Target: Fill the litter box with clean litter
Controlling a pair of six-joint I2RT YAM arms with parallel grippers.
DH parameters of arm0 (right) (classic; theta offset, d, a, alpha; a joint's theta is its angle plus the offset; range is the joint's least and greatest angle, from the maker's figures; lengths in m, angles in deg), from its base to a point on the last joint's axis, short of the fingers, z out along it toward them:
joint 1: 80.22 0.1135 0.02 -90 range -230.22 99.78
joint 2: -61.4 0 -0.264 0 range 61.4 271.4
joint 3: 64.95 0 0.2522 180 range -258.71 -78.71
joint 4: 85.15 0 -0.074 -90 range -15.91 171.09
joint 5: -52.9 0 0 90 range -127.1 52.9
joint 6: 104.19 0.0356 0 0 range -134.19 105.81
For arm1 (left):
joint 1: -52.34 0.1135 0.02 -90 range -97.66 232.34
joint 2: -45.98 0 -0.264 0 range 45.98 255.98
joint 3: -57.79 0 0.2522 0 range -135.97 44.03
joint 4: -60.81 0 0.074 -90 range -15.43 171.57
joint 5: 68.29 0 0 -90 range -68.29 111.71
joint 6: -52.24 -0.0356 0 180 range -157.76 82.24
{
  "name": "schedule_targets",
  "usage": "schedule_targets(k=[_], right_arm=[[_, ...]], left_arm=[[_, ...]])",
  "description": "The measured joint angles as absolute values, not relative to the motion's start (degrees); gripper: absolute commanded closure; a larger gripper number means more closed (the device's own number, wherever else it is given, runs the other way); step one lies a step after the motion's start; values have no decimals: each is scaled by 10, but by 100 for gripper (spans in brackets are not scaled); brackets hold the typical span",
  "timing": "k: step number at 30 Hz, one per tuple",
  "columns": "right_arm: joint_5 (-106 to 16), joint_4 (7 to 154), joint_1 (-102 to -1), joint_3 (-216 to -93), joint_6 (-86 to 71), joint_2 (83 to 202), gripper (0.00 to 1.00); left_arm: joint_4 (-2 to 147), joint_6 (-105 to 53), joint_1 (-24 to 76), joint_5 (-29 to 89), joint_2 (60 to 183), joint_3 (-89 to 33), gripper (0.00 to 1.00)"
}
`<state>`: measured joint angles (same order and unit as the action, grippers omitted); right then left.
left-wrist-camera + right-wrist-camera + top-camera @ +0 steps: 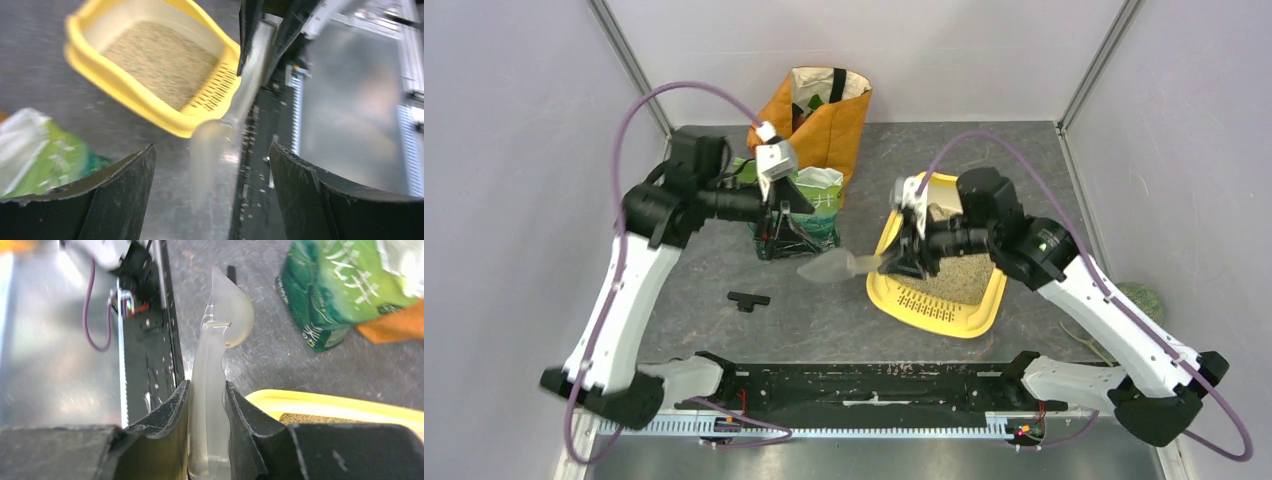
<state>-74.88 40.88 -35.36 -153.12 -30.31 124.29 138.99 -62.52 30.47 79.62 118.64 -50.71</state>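
Top external view showed the right tool (pixel 890 262) shut tight on the handle of a translucent plastic scoop (pixel 829 266). Its bowl, seemingly empty, hung over the grey table (pixel 824 320) between the green printed plastic bag (pixel 819 205) and the shallow yellow plastic litter box (pixel 939 312), which held some beige litter (pixel 959 270). Refilling seemed the step; next, the bowl must reach the bag's mouth. The left tool (pixel 211 147) gaped wide beside the bag, empty.

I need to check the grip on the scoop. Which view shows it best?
Right wrist: the clear scoop fills the centre, clamped in the right tool. The top view shows it small beside the yellow tray; the left wrist view shows it blurred.
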Motion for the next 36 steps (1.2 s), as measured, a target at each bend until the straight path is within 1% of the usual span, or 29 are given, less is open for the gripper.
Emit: schedule_targets(k=[3, 6, 11, 15, 19, 21, 26, 31, 36], right_arm=[[-763, 440, -418, -1550, -190, 1263, 100], [-779, 479, -460, -1556, -82, 1277, 100], [-812, 522, -533, -1576, 71, 1303, 100], [-841, 546, -595, -1598, 148, 1327, 100], [-858, 553, -658, -1611, 196, 1340, 100], [-864, 552, -681, -1625, 212, 1352, 100], [-864, 530, -696, -1679, 222, 1402, 100], [-860, 465, -695, -1742, 192, 1454, 100], [-847, 431, -694, -1787, 169, 1499, 100]], left_arm=[[1288, -548, 305, 718, 1097, -462, 11], [1236, -497, 305, 648, 1055, -455, 12], [1230, -475, 315, 574, 1083, -502, 9], [1256, -490, 325, 545, 1132, -534, 10], [1283, -555, 364, 530, 1183, -556, 11], [1296, -600, 404, 541, 1207, -569, 11], [1360, -758, 484, 586, 1287, -660, 16], [1436, -892, 494, 631, 1365, -732, 17], [1479, -976, 492, 638, 1416, -736, 19]])
